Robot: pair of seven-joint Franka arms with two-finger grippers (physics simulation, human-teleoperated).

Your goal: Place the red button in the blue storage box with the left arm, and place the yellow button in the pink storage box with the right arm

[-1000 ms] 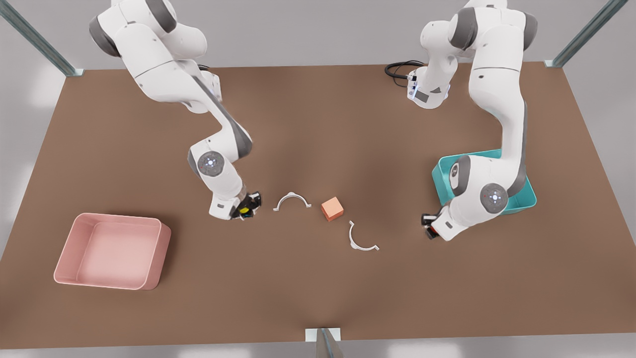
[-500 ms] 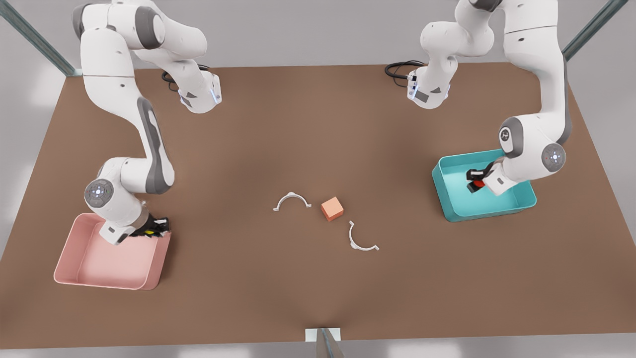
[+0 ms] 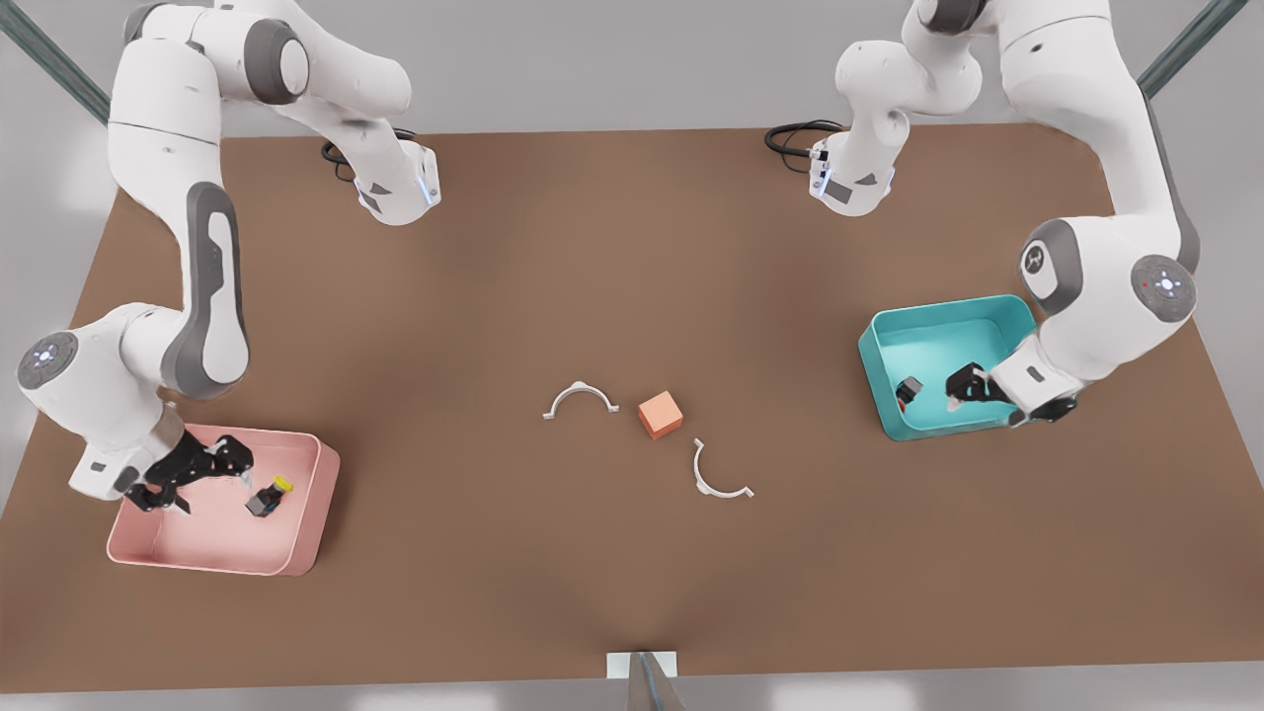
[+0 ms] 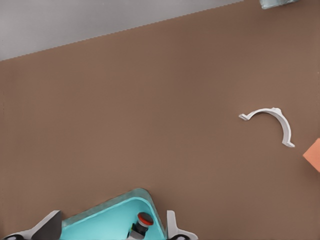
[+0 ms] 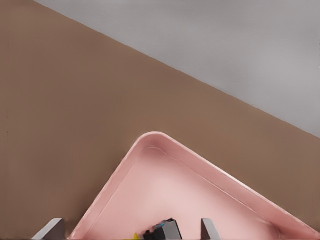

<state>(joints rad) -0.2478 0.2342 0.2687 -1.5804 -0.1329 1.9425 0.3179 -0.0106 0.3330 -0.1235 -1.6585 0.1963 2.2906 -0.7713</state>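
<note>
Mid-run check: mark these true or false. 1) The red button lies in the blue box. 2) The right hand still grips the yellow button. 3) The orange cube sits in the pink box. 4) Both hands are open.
1) True: the red button lies in the blue storage box.
2) False: the yellow button lies loose in the pink storage box, apart from the right hand.
3) False: the orange cube sits on the table between two white clips.
4) True: the left hand and right hand are open.
</note>
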